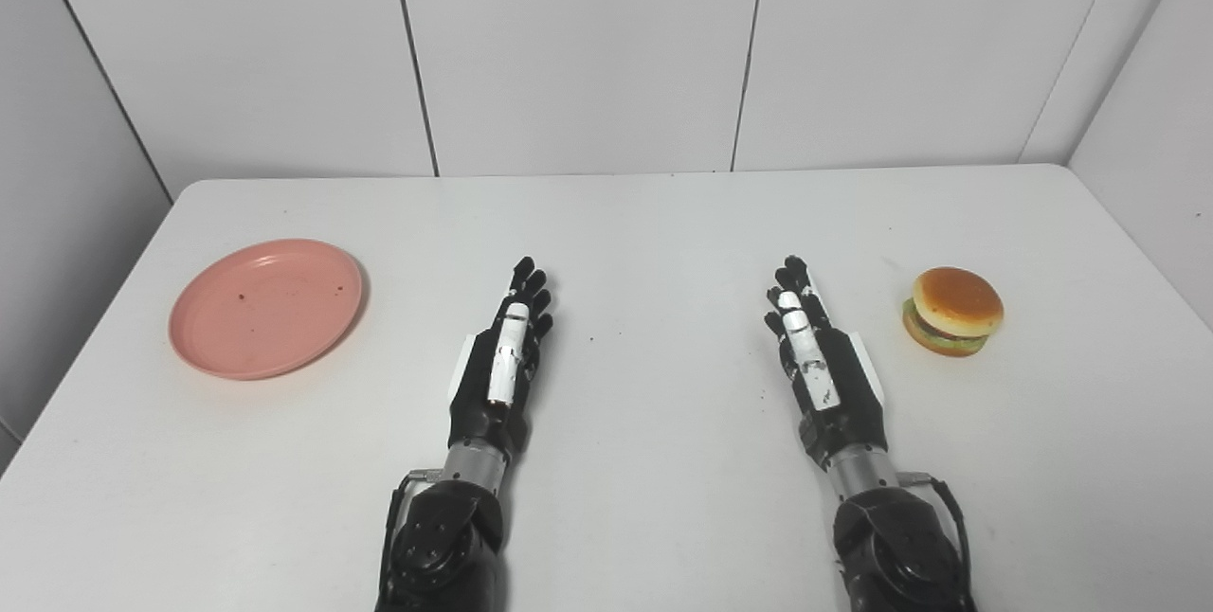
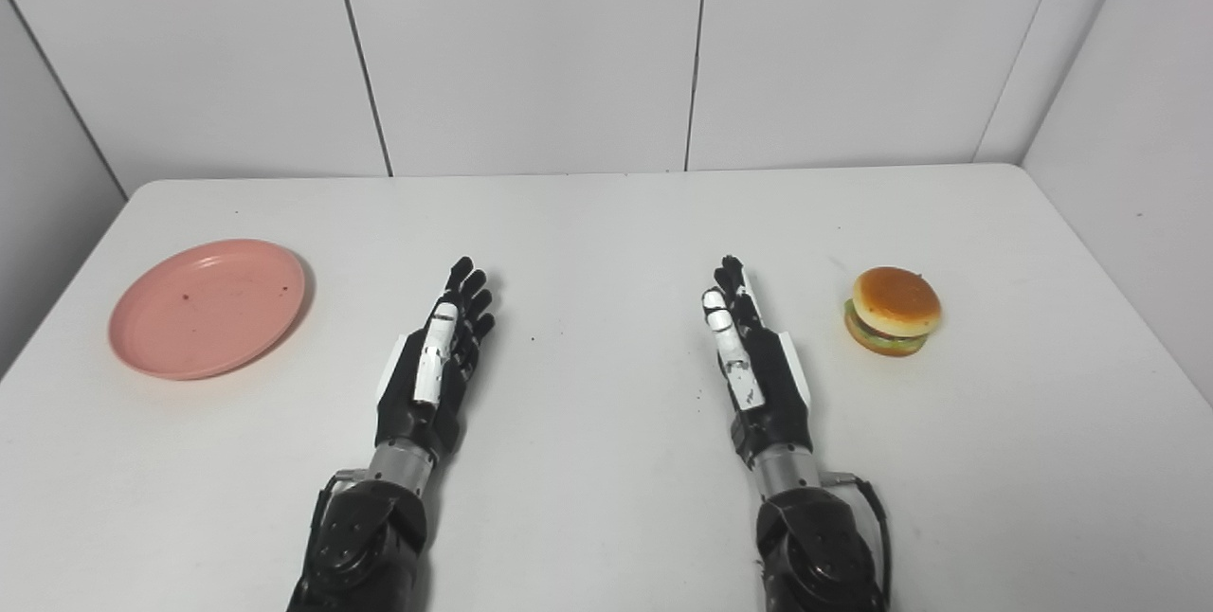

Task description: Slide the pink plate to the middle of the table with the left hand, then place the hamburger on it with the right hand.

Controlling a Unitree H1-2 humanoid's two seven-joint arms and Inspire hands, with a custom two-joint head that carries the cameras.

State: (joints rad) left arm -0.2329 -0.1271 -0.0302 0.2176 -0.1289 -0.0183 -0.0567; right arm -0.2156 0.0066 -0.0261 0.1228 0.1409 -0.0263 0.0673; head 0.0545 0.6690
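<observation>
A pink plate (image 1: 265,307) lies flat near the table's left edge, with nothing on it but a few dark specks. A toy hamburger (image 1: 953,311) with a tan bun sits at the right side of the table. My left hand (image 1: 502,356) rests over the table left of centre, fingers stretched forward, open and holding nothing; the plate is well to its left. My right hand (image 1: 817,356) mirrors it right of centre, also open, with the hamburger a short gap to its right.
The white table (image 1: 654,233) stretches between the two hands and back to white wall panels. Its left edge runs close beside the plate, and the right edge lies beyond the hamburger.
</observation>
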